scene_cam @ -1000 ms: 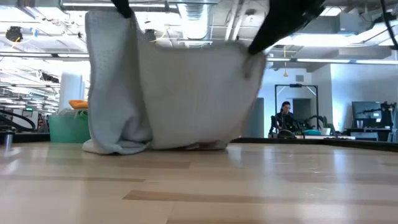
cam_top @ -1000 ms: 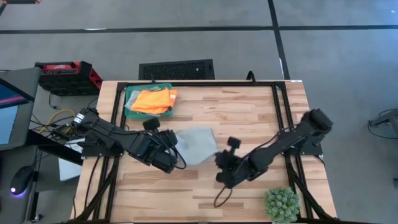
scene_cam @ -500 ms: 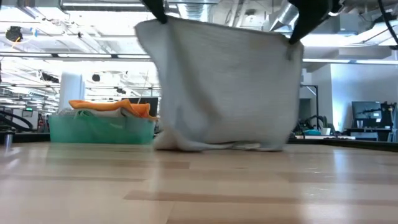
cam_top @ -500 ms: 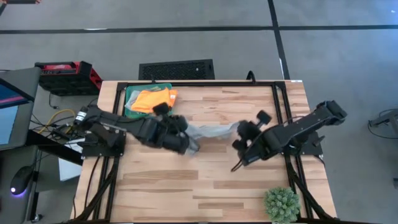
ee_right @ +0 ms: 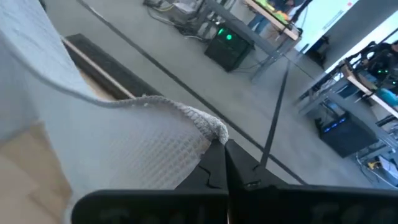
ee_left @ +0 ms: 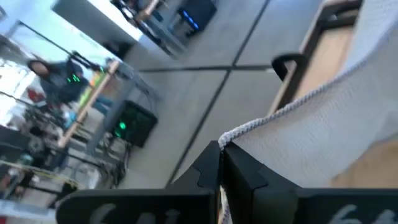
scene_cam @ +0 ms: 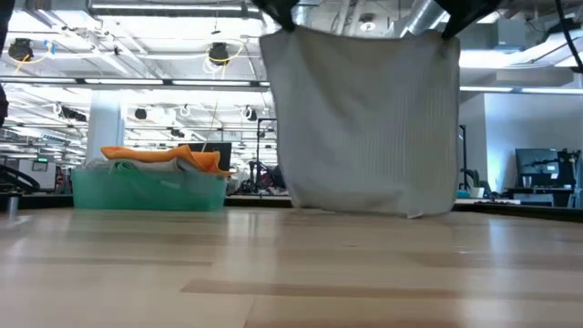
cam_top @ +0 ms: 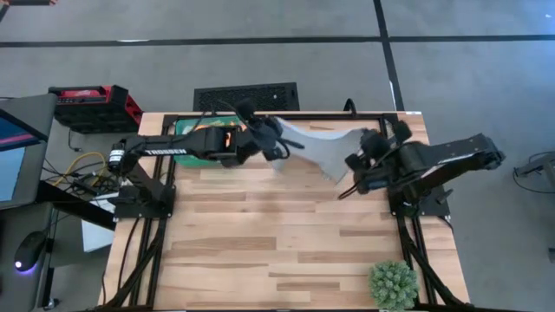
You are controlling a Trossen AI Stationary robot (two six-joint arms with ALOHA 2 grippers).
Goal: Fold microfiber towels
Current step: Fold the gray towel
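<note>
Over the wooden table's (cam_top: 277,225) far edge, both arms are holding a pale grey towel (scene_cam: 369,118) stretched, left gripper (cam_top: 279,143) and right gripper (cam_top: 360,160) jaws pinching its top corners.

grey towel (scene_cam: 369,123): we see a pale grey waffle-weave cloth hanging spread as a flat sheet over the table's far edge, top corners lifted, bottom hem at or just above the wood | orange towel (scene_cam: 159,155): we see it bright, crumpled, heaped on other cloths at the far left
</note>
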